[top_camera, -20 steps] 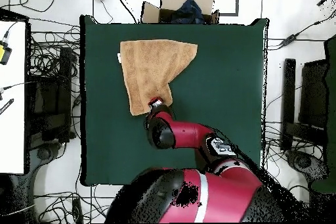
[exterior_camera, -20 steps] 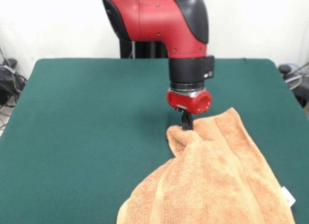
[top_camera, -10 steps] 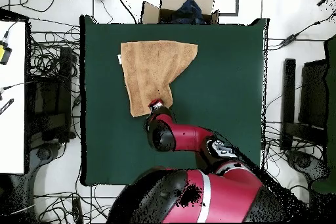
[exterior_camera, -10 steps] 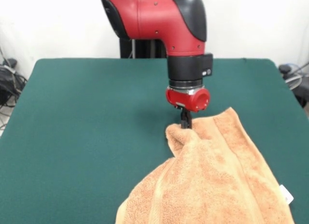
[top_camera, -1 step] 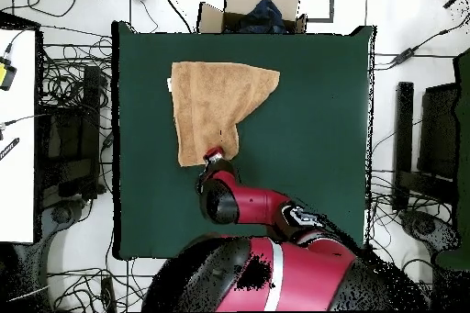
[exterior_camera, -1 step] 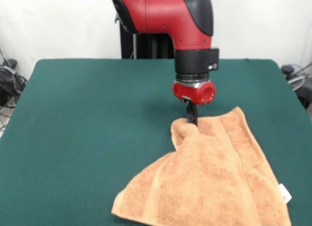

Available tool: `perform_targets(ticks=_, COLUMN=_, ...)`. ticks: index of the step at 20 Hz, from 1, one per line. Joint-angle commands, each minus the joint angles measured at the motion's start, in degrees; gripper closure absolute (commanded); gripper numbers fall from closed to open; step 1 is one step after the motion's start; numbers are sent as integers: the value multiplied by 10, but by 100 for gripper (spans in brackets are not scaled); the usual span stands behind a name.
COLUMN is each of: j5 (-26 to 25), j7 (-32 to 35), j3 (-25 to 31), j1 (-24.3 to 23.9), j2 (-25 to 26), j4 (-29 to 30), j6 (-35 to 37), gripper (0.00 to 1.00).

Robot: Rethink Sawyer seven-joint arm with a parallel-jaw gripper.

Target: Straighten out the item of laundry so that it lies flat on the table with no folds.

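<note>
While the cardboard box point(top_camera, -1 step: 250, 8) holds something dark, the fingers point(exterior_camera, -1 step: 192, 118) pinch the towel point(exterior_camera, -1 step: 209, 179), bunching its corner.

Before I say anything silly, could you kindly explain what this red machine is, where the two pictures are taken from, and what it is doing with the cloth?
The red and black machine is a single robot arm ending in a gripper. One picture is taken across the table, facing the robot; the other looks straight down from above, with the robot's base at the bottom, so the scene appears turned half round. The surface is a table with a dark green top. On it lies one orange-tan towel, with a small white tag at one edge. It is not flat: one corner is bunched up where the gripper pinches it, and in the overhead view the towel narrows toward that pinched corner rather than forming a full rectangle.
</note>
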Motion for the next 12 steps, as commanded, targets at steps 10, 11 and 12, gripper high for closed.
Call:
perform_targets(ticks=10, j5=29, j7=115, j3=20, j1=-24, j2=84, j4=173, j6=-1, gripper=100)
perform_targets(ticks=11, j5=29, j7=112, j3=21, j1=-26, j2=85, j4=174, j6=-2, gripper=100)
perform_targets(ticks=12, j5=28, j7=110, j3=21, j1=-27, j2=86, j4=174, j6=-8, gripper=100)
